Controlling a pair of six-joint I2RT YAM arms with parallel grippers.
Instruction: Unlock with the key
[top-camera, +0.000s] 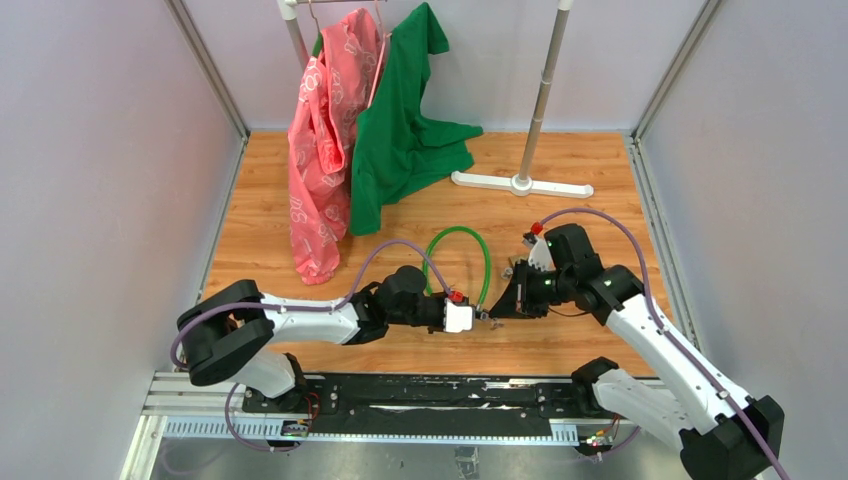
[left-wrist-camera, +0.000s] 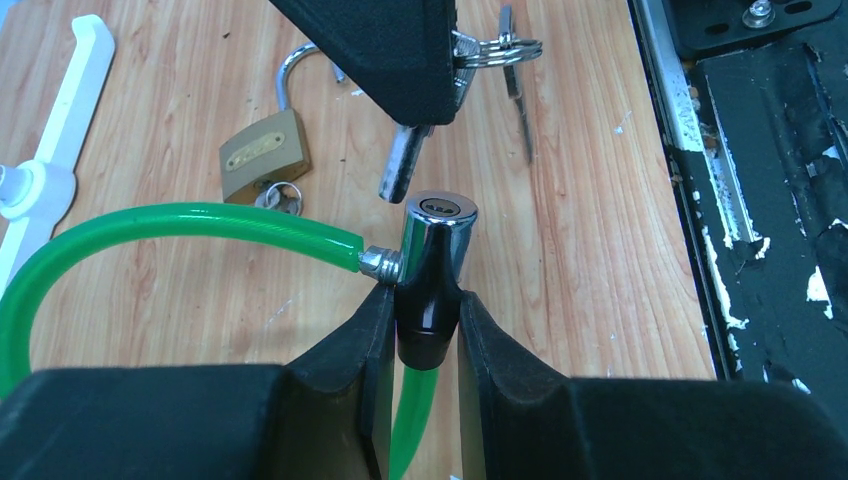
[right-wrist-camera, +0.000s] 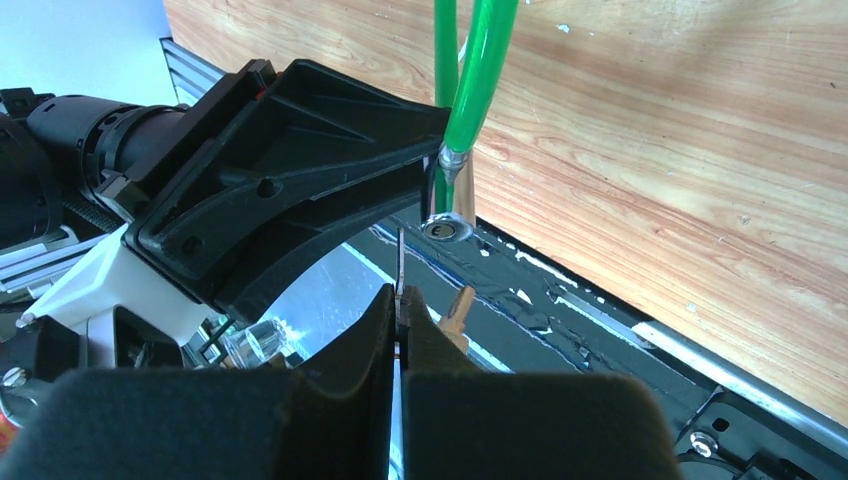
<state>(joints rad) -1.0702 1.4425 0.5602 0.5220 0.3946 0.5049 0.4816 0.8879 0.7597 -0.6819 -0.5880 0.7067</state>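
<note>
1. Just beside the keyed end of the lock cylinder (left-wrist-camera: 437, 235), the key (left-wrist-camera: 405, 165) sits with its tip short of the keyhole, not inside it.
2. The right gripper (right-wrist-camera: 400, 300) has its fingers pressed together on the key's head, and only the thin blade sticks out toward the lock cylinder.
3. The left gripper (left-wrist-camera: 425, 300) is clamped on the lock cylinder's black lower body, with the chrome end facing the key.
4. A green cable (left-wrist-camera: 200, 222) joins the lock cylinder's side through a metal ferrule and curves away from it.
5. A key ring (left-wrist-camera: 497, 48) carrying a second key (left-wrist-camera: 517, 100) hangs at the right gripper, beyond the lock cylinder.
6. A brass padlock (left-wrist-camera: 263, 152) lies on the table (left-wrist-camera: 590, 230), beyond and left of the lock cylinder in the left wrist view, with a small bunch of keys (left-wrist-camera: 280, 198) touching its base.
</note>
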